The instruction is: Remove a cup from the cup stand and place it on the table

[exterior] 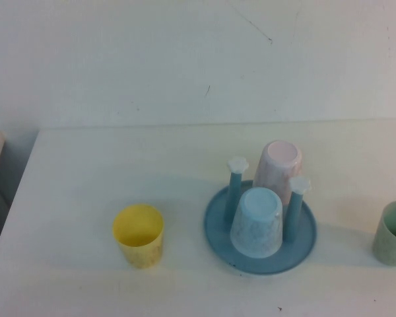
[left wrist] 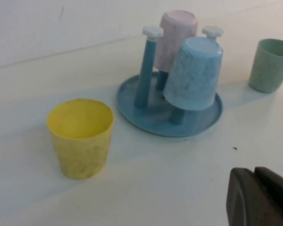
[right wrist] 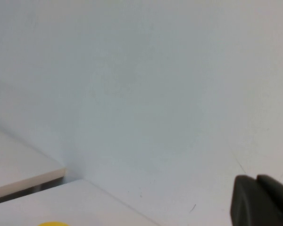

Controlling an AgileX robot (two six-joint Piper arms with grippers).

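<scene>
mint-green cup [exterior: 393, 234] upright on the desk [exterior: 86, 191], mouth up, at the right edge of the high view, well apart from the cup stand [exterior: 303, 254] and touching nothing. on the stand: light blue cup [exterior: 257, 222] upside down over a front peg, pink cup [exterior: 278, 170] upside down behind it, two bare blue pegs with white flower caps [exterior: 237, 162] rising beside them. yellow cup [exterior: 139, 234] upright on the desk to the stand's left, well clear of it.

left tool [left wrist: 262, 197] well above the desk on the near side, facing the stand and the cups, jaws closed together, nothing held. right tool [right wrist: 262, 200] raised and aimed at the back wall, with a sliver of the yellow cup below; jaws pressed shut, nothing between them. neither arm visible from the high camera.

by the look of it, placing step done: green cup off the stand and standing free, both tools empty and away. little left but to park the arms; if another cup is wanted, needs a tool opened wide and brought down around the blue cup's wall, then lifted straight up off the peg.
</scene>
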